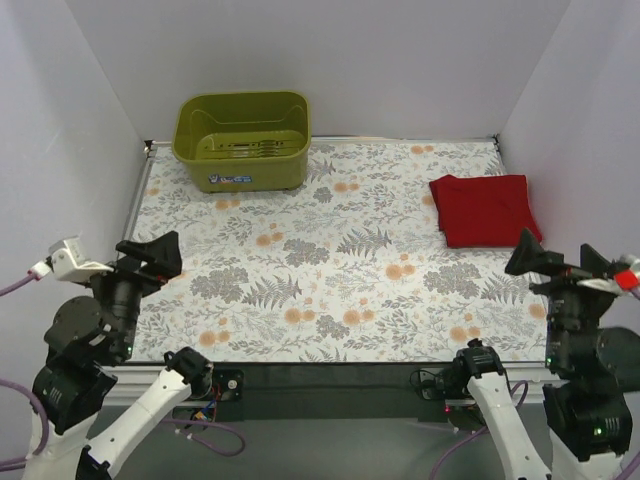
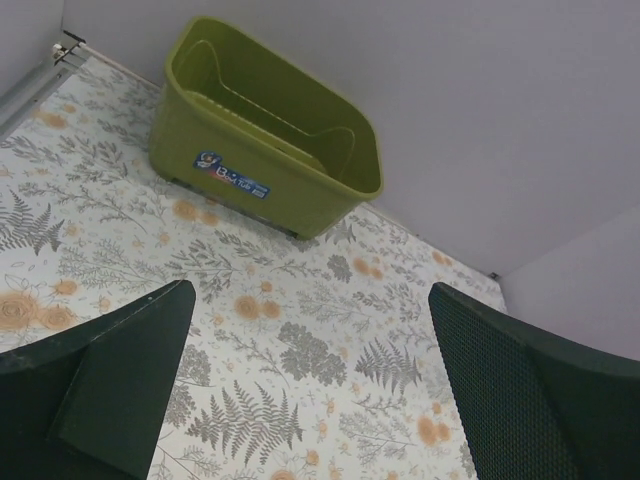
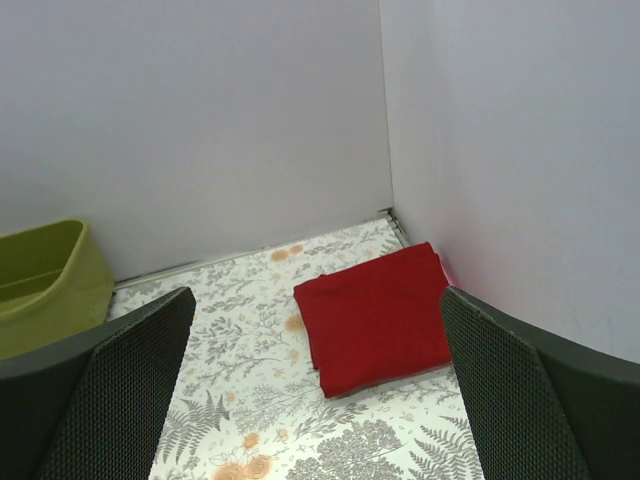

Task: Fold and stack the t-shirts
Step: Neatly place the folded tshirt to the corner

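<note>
The deep red t-shirt (image 1: 485, 208) lies folded into a flat rectangle at the back right of the table, close to the right wall; it also shows in the right wrist view (image 3: 375, 315). A thin pink sliver shows at its right edge by the wall; I cannot tell whether it is the light pink t-shirt, which I see nowhere else. My right gripper (image 1: 558, 260) (image 3: 315, 340) is open and empty, raised in front of the red shirt. My left gripper (image 1: 150, 255) (image 2: 310, 330) is open and empty, raised over the table's left side.
An olive-green plastic tub (image 1: 243, 140) stands at the back left, with nothing visible inside; it shows in the left wrist view (image 2: 265, 140). The floral tablecloth (image 1: 330, 270) covers the table. White walls close in the back, left and right.
</note>
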Tool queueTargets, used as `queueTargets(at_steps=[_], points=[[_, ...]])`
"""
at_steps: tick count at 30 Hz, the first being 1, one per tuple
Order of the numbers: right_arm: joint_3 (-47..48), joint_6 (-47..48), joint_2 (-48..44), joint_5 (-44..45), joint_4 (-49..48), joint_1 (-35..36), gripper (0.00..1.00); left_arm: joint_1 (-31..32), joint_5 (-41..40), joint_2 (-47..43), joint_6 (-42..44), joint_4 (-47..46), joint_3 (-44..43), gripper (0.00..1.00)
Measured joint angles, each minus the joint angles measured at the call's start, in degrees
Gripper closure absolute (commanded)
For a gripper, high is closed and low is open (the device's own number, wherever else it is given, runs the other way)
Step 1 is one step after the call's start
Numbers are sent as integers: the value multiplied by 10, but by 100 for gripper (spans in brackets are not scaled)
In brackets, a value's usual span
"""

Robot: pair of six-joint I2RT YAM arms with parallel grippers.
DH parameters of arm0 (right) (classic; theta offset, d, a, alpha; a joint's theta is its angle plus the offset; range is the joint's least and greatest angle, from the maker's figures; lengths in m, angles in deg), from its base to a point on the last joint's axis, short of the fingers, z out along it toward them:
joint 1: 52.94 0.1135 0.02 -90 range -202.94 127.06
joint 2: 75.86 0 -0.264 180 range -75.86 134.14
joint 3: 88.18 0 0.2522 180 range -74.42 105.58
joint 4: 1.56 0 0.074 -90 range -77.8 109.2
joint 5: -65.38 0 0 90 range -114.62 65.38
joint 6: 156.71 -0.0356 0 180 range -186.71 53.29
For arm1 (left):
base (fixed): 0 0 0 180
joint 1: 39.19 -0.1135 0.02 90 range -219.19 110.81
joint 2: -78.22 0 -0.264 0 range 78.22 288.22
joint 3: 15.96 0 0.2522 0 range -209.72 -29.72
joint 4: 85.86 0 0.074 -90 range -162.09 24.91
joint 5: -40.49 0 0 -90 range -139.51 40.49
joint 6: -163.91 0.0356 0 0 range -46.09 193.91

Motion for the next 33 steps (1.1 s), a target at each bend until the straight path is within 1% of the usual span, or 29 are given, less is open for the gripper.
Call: queueTargets(at_steps=[4, 8, 11, 16, 24, 33], points=[[-30, 17, -89, -2, 15, 4, 2, 0, -2, -63, -9, 7, 28, 2], [-50, 27, -122, -9, 25, 4, 2, 0, 6, -106, -19, 11, 92, 2], [-64, 28, -124, -21, 30, 4, 2, 0, 15, -125, -30, 13, 123, 2], [-83, 26, -124, -37, 36, 4, 2, 0, 17, -145, -47, 6, 143, 2], [-102, 21, -124, -61, 36, 4, 2, -1, 26, -165, -66, -30, 200, 2], [-111, 21, -124, -80, 25, 4, 2, -1, 43, -157, -77, -68, 211, 2]])
